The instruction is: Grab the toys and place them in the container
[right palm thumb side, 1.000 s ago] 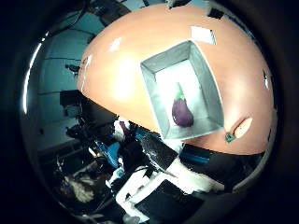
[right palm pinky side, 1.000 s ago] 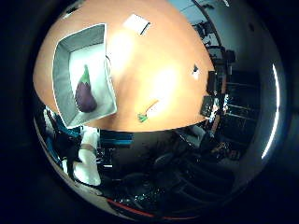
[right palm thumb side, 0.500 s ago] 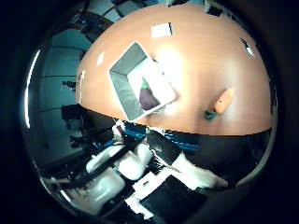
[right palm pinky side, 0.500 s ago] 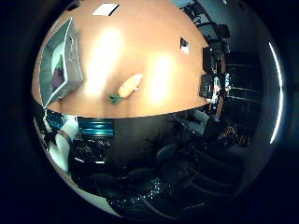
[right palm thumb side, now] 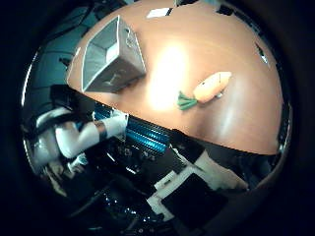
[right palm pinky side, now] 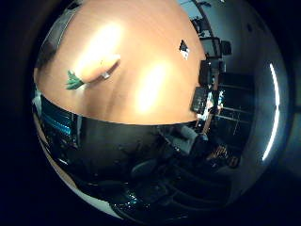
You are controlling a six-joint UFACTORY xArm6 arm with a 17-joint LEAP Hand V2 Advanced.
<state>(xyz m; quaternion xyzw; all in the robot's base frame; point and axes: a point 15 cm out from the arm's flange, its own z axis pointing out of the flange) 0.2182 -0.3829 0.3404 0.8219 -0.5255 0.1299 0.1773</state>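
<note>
Lying on its side on the orange-brown table (right palm thumb side: pixel 236 123): a toy carrot (right palm thumb side: pixel 212 87), orange body and green leafy top, alone on bare wood not far from the table's near edge. Seen again from the little-finger side of the palm, same pose, leaves pointing toward that edge. Standing well apart from it on the same tabletop, near another stretch of the edge: a grey container (right palm thumb side: pixel 110 56) with tall straight walls and an open mouth, its inside only partly visible and its contents impossible to make out. Resting farther across the wood, beyond the container: a flat white sheet (right palm thumb side: pixel 158 13). Placed near the far rim of the table: a small dark square object (right palm pinky side: pixel 184 45), too small to identify. Reflecting off the polished surface between carrot and container: bright patches of light. Showing below the table's edge on the thumb side: the white and black body of the robot arm (right palm thumb side: pixel 78 137) and a ribbed teal panel (right palm thumb side: pixel 145 137). Filling the corner of that view: white and black parts of the hand (right palm thumb side: pixel 197 187), held clear of the carrot and the container, touching neither. Whether the fingers are spread or curled: cannot be told. Beyond the table: a dim room with dark furniture and a long strip light (right palm pinky side: pixel 272 113).
</note>
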